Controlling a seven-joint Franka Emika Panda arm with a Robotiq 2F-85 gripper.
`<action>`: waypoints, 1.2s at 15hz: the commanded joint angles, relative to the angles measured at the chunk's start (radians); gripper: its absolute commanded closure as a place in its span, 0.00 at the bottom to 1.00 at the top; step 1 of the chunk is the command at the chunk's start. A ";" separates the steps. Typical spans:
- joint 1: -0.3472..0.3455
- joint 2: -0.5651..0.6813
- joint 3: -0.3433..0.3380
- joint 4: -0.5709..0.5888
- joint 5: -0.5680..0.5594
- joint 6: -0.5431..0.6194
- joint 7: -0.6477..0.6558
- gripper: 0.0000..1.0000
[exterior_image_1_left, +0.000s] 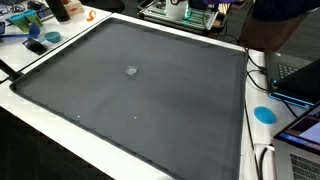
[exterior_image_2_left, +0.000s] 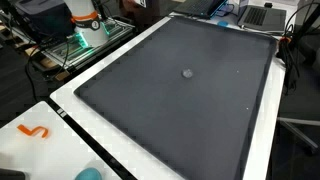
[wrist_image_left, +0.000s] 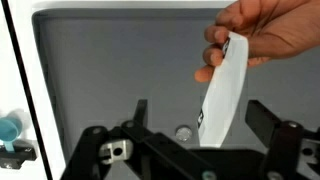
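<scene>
While a hand (wrist_image_left: 262, 30) holds a white curved piece (wrist_image_left: 222, 95) between its prongs, claw (wrist_image_left: 200, 108) spread wide, small grey blob (wrist_image_left: 183, 132) on dark tabletop mat (wrist_image_left: 100, 60).

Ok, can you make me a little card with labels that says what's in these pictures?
gripper: open, holding nothing
hand: a person's, pinching the white piece
white piece: thin and curved, hanging down between the gripper's fingers
small round thing: lying on the mat, near its middle
mat: dark grey, flat
table: white, under the mat
</scene>
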 joint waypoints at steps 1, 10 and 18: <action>0.007 0.000 -0.006 0.002 -0.003 -0.003 0.003 0.00; 0.007 0.000 -0.006 0.002 -0.003 -0.003 0.003 0.00; 0.008 -0.003 -0.019 -0.002 0.005 0.004 -0.010 0.37</action>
